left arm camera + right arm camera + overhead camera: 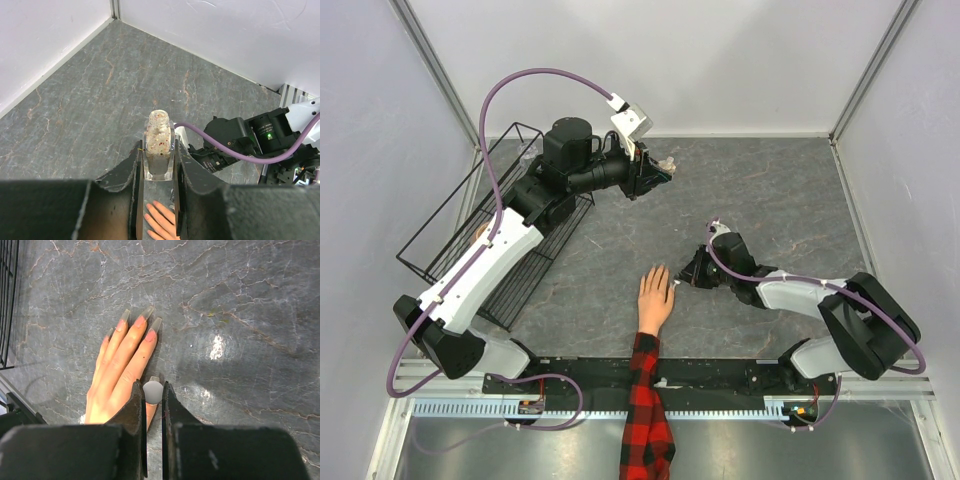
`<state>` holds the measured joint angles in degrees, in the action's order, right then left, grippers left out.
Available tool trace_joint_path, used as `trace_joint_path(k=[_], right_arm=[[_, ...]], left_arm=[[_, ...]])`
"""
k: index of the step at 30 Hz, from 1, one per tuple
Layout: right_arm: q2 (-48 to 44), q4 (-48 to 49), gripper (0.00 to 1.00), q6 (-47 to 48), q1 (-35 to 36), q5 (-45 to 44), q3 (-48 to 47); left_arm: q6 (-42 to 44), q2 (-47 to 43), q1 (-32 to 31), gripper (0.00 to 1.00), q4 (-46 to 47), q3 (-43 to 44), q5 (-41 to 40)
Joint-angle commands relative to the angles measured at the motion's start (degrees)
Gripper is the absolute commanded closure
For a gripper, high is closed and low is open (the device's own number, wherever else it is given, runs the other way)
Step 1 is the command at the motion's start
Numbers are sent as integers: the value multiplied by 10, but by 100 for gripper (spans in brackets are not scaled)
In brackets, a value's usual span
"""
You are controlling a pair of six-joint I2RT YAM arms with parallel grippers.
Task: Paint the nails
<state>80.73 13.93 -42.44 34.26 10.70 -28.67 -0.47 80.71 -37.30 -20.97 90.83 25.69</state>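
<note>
A peach mannequin hand with a red-and-black plaid sleeve lies palm down near the table's front. Its nails are long, pink at the base with greyish tips. My right gripper is shut on a round grey brush cap, held directly over the thumb, whose nail peeks out beyond the cap. The brush itself is hidden under the cap. My left gripper is raised at the back and shut on an uncapped clear polish bottle with glittery contents. In the overhead view the right gripper sits just right of the fingers.
A black wire basket stands along the left side, under the left arm. White walls enclose the dark marbled table on three sides. The right arm shows to the right of the bottle in the left wrist view.
</note>
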Motion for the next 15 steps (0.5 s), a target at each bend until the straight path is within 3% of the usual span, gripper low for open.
trace_joint_path(k=[1,15], right_arm=[[9,32,100,-7,-2,8,-12],[34,35,100,-2,-2,-1,-39]], left_arm=[[19,-11,2,98,8,27,4],[24,-1,3,98,8,34,5]])
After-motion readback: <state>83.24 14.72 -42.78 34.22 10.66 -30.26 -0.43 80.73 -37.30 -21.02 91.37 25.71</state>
